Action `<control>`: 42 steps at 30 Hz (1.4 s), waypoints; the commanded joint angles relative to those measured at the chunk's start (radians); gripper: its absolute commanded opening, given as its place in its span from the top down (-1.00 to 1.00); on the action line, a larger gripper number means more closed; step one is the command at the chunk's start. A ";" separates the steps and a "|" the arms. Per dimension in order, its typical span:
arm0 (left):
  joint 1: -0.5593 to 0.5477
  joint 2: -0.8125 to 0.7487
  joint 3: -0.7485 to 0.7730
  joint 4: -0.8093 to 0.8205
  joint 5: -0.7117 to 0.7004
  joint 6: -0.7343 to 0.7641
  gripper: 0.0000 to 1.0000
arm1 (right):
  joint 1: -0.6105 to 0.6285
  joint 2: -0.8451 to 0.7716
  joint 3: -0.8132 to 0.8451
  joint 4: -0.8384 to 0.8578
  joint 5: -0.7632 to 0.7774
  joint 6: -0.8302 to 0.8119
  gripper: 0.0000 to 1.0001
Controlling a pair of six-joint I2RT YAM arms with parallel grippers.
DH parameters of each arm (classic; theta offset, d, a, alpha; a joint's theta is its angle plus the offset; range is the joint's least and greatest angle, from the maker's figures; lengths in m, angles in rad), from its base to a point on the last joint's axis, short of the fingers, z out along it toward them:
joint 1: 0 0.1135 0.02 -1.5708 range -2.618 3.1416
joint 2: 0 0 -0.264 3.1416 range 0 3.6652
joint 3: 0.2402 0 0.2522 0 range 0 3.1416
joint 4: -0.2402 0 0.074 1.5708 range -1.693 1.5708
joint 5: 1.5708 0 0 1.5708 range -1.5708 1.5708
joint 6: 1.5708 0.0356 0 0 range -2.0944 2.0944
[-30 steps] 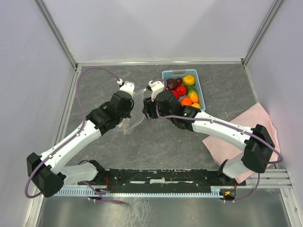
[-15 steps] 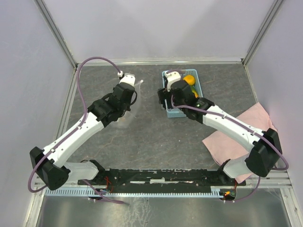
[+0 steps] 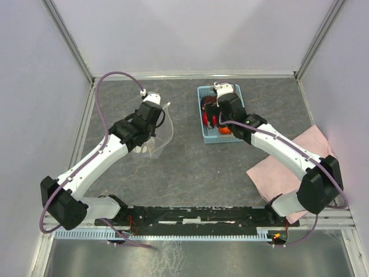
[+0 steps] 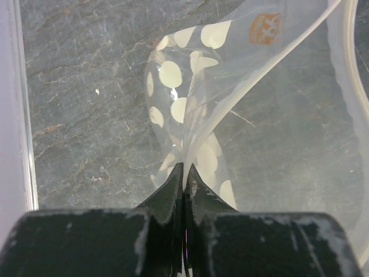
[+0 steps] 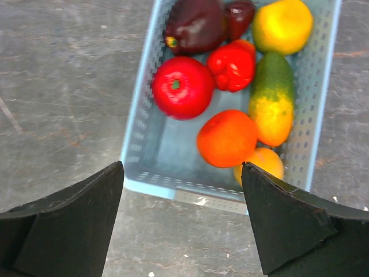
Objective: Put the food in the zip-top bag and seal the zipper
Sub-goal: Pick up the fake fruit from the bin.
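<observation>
The zip-top bag (image 3: 160, 133), clear with white polka dots, hangs floppy from my left gripper (image 3: 151, 124), left of centre. In the left wrist view the left gripper (image 4: 184, 171) is shut on a fold of the bag (image 4: 190, 86), and a thick clear strip (image 4: 353, 86) along its right edge may be the zipper. The food lies in the light blue basket (image 5: 151, 183): a red tomato (image 5: 183, 87), red pepper (image 5: 232, 64), dark purple pepper (image 5: 196, 24), yellow fruit (image 5: 282, 26), green-yellow fruit (image 5: 271, 98) and orange (image 5: 226, 138). My right gripper (image 3: 219, 115) is open and empty above the basket's near end (image 5: 181, 167).
The basket (image 3: 210, 140) stands at the back, right of centre. A pink cloth (image 3: 288, 161) lies at the right under the right arm. White walls with metal rails enclose the grey stone-look table on three sides.
My right gripper has left the bag's mouth and moved right and back over the basket, open. My left gripper kept hold of the bag and shifted slightly left and back.
</observation>
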 commanded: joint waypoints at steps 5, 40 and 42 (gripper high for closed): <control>0.039 -0.039 -0.016 0.048 0.065 -0.075 0.95 | -0.069 0.120 0.025 -0.005 0.103 0.052 -0.81; 0.171 -0.085 -0.076 0.116 0.249 -0.092 0.95 | -0.162 0.396 0.036 0.158 0.062 0.274 -0.71; 0.170 -0.081 -0.075 0.116 0.255 -0.091 0.95 | -0.161 0.399 0.028 0.175 0.083 0.290 -0.71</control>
